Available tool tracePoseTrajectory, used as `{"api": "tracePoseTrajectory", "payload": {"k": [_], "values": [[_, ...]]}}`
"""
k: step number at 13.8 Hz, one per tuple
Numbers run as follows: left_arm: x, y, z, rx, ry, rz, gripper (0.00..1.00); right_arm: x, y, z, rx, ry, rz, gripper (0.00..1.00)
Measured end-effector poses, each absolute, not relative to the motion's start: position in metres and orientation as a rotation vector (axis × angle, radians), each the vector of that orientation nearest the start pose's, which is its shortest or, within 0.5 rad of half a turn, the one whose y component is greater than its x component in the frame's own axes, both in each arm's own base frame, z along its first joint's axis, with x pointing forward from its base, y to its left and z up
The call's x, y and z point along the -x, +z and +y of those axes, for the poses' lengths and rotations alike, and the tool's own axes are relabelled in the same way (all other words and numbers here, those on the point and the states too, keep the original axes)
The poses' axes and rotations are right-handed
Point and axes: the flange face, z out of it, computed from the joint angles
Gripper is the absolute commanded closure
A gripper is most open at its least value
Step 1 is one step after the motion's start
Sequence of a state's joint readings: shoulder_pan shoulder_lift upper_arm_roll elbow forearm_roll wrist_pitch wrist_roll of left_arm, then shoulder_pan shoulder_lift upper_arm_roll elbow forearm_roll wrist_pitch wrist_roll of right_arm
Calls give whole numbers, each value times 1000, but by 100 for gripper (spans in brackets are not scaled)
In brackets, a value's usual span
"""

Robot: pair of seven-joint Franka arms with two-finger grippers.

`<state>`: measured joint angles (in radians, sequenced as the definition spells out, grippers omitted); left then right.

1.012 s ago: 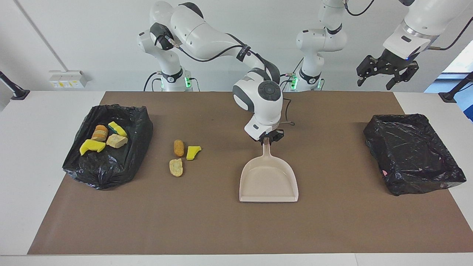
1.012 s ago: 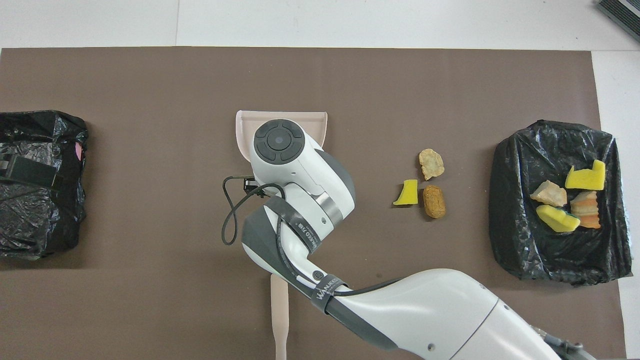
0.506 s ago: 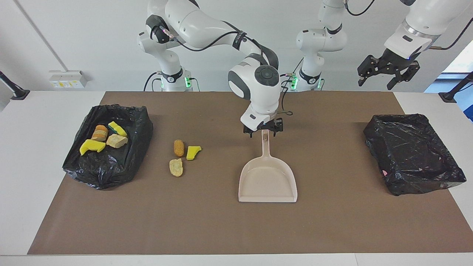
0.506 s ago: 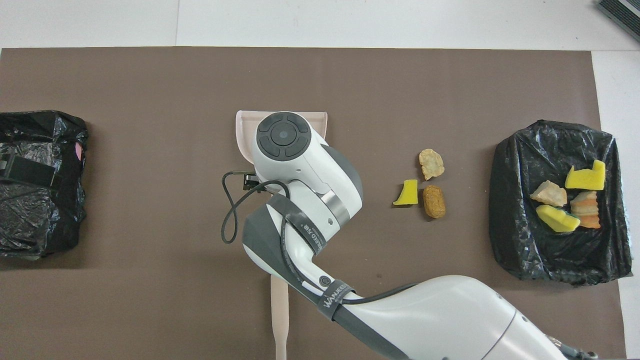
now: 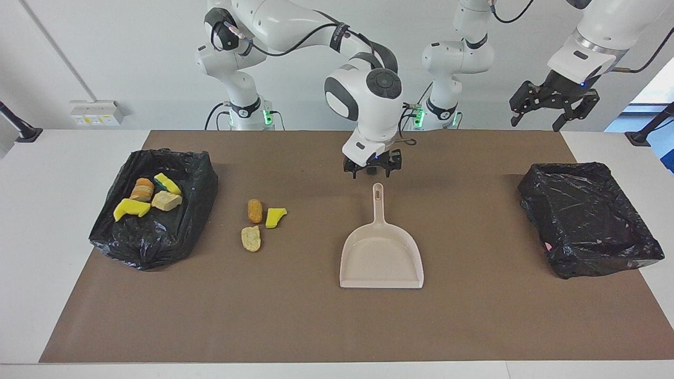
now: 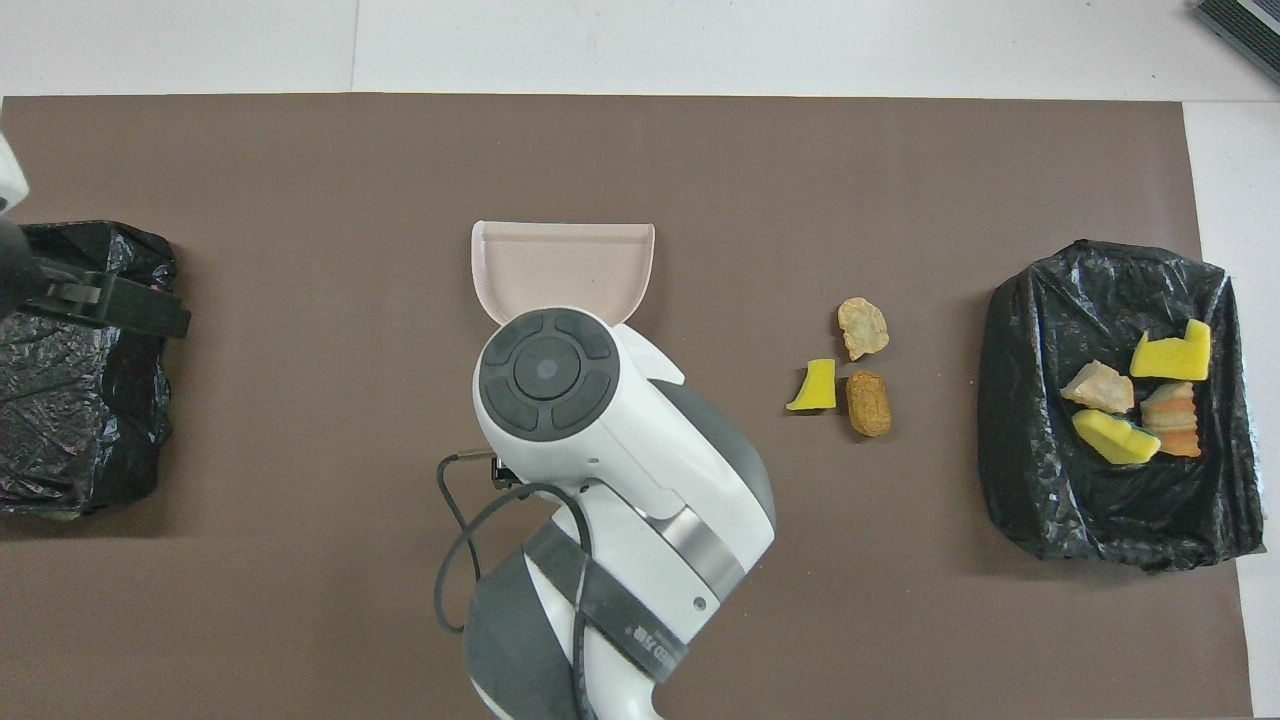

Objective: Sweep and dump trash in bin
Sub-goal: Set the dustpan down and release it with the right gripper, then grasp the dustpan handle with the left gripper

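In the bin (image 5: 152, 210) at the right arm's end, four scraps (image 5: 150, 196) are held; three scraps (image 5: 260, 223) lie beside it; the other bin (image 5: 590, 218) holds none; the right gripper (image 5: 373, 167), spread wide, hangs over the dustpan (image 5: 382, 252) handle; the left gripper (image 5: 553, 105) is spread too.

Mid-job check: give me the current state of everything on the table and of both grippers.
Dustpan: flat on the mat, released, empty.
Loose trash: three pieces on the mat.
Binned trash: four pieces in the bin at the right arm's end.
Other bin: no trash visible.
Right gripper: open, over the handle's end.
Left gripper: open, starting to move, raised.
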<state>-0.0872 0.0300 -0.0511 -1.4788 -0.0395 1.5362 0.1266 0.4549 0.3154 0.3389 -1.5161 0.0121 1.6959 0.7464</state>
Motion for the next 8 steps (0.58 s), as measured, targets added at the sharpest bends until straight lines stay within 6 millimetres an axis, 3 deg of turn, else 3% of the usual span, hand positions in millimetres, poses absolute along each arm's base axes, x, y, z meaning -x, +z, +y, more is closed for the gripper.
{"api": "tracePoseTrajectory", "payload": {"k": [4, 8], "values": [[-572, 592, -137, 3121, 16, 563, 0, -396, 472, 446, 3128, 384, -101, 0], [-583, 543, -193, 3102, 28, 509, 0, -336, 451, 448, 3089, 428, -54, 0]]}}
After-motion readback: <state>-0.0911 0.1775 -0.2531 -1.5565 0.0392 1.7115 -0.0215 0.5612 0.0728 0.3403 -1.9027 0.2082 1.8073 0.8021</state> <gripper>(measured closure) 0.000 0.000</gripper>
